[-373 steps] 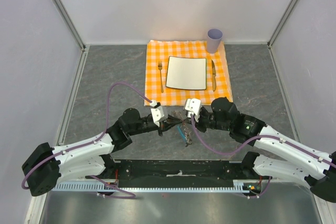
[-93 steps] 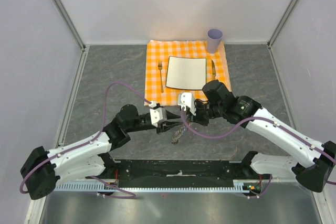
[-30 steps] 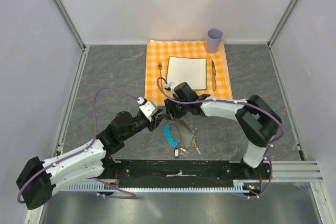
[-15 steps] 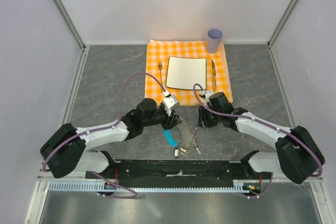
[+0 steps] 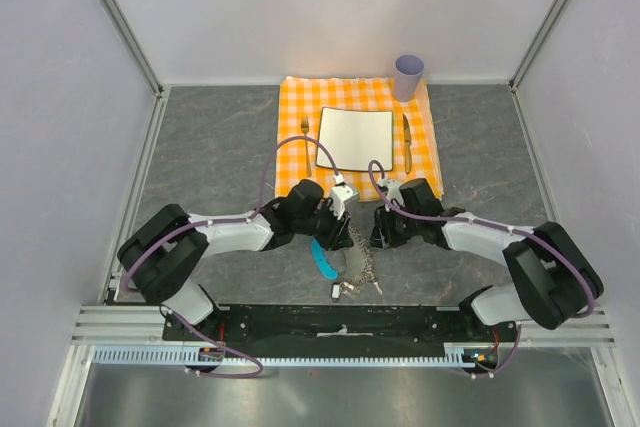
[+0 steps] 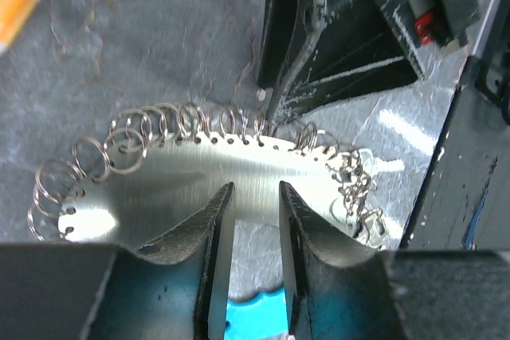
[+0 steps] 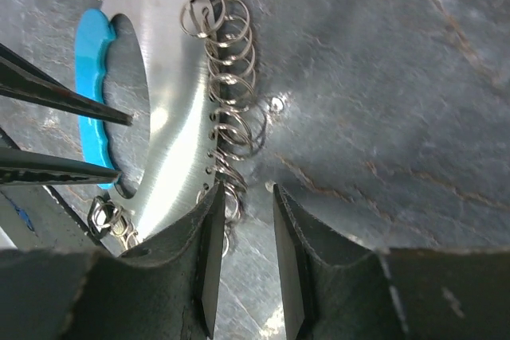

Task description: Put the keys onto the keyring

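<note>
1. One keyring (image 7: pixel 179 117) lies flat on the grey table (image 5: pixel 200 167). It is in the lower middle of the top view, between the two grippers and just below the cloth's lower edge. It is a single silver crescent with one curved blue tab (image 7: pixel 92 77) along its inner side.
2. Small wire rings (image 7: pixel 235 93) hang in a row from holes along the crescent's outer edge. They overlap too much for an exact count, but there are well over ten. One cluster of small metal clips (image 7: pixel 103 216) lies at an end of the crescent, in the lower left of the right wrist view.
3. Higher in the top view is one orange checked cloth (image 5: pixel 295 137) carrying one white square plate (image 5: pixel 355 139). One fork (image 5: pixel 304 127) lies to the left of the plate and one knife (image 5: pixel 407 135) to its right. One lilac cup (image 5: pixel 408 75) stands at the cloth's upper right corner.
4. Two arms are in view. The left gripper (image 6: pixel 255 193) has its jaws parted by a narrow slot, with the tips low over the crescent's polished face at the bottom centre of its wrist view. Nothing is pinched between them. A piece of the blue tab shows in the slot nearer the camera. Whether the tips touch the metal cannot be told.
5. The right gripper (image 7: pixel 247 189) is also parted narrowly and empty, with bare table in its gap. The finger (image 7: pixel 209 244) on the left of the frame overlaps the last rings at the crescent's edge, and the other finger is over bare stone. In the left wrist view its dark fingers come down from the top centre, with a tip just beside the ring row.
</note>
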